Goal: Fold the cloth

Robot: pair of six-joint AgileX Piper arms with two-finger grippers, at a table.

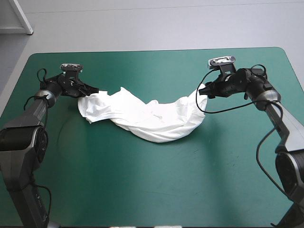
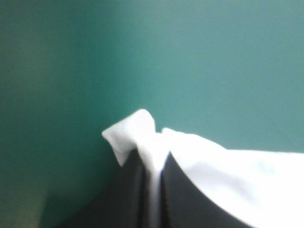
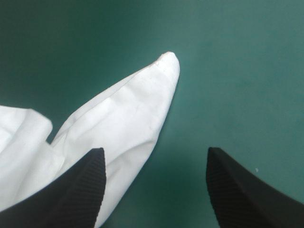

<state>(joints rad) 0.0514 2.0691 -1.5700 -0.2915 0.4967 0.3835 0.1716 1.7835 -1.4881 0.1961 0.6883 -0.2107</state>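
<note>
The white T-shirt lies stretched in a sagging band across the middle of the teal-green table, crumpled along its length. My left gripper is at its left end, shut on the T-shirt; in the left wrist view a pinched fold of the T-shirt sticks out past the closed black fingers. My right gripper is at the right end, open. In the right wrist view the gripper has its fingers wide apart, and a pointed corner of the T-shirt lies ahead of them, beside one finger.
A black cable loop hangs from the right arm just above the table near the shirt's right end. The near half of the table is bare teal-green cover. A white frame corner stands beyond the far left edge.
</note>
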